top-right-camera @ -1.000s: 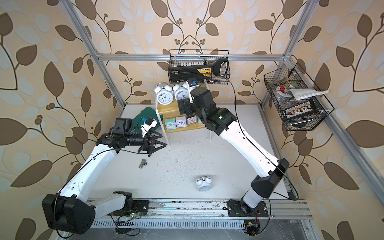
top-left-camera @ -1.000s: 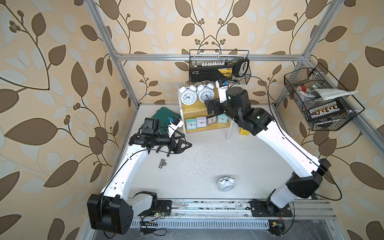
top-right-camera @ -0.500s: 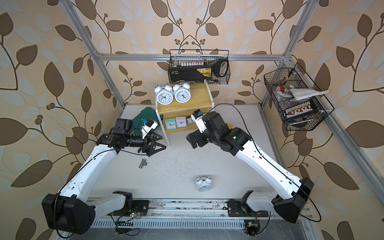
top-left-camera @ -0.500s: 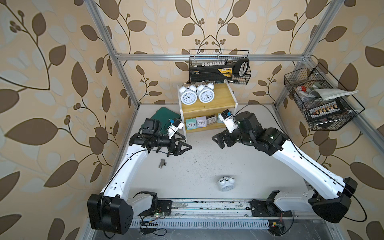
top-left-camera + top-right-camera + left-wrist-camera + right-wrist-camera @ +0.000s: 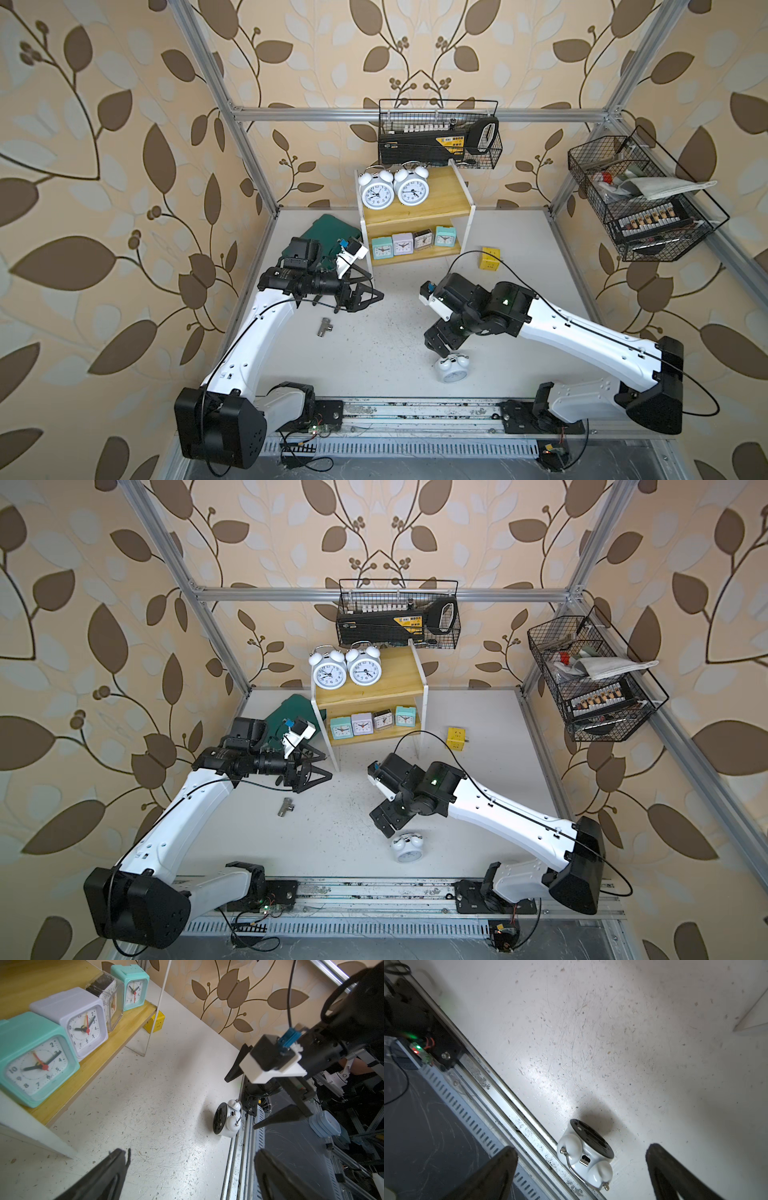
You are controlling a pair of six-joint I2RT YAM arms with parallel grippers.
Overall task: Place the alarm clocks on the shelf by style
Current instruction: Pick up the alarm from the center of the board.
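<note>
The right hand point(image 5: 439, 347) hangs with its jaws spread wide and nothing between them, just above the fallen-out twin-bell clock point(image 5: 452, 370) at the lower centre of both top views. In the right wrist view its two dark fingers point(image 5: 496, 1169) frame that clock without touching it. The clock stands on the white desk point(image 5: 386, 332) close to the metal rail point(image 5: 415, 411) along the bottom edge, with its dial toward the rail and its black back toward the shelf point(image 5: 436, 195). Left of centre, the left hand point(image 5: 371, 291) is likewise open and empty, held above the desk just beside the shelf's lower left leg. A small metal fitting point(image 5: 325, 328) lies on the desk below it, and a dark green pouch point(image 5: 328, 230) sits behind it. The shelf stands at the upper centre by the back wall. On the left half of its top board the left twin-bell clock point(image 5: 377, 193) and the right twin-bell clock point(image 5: 411, 191) stand upright side by side. On its lower board is a close row of square clocks: the mint clock point(image 5: 382, 248), the lilac clock point(image 5: 402, 244), the grey clock point(image 5: 424, 240) in a clear case, and the second mint clock point(image 5: 445, 237). A yellow cube point(image 5: 489, 259) rests on the desk right of the shelf. One black wire basket point(image 5: 440, 133) hangs above the shelf, and another wire basket point(image 5: 640, 199) hangs at the upper right.
</note>
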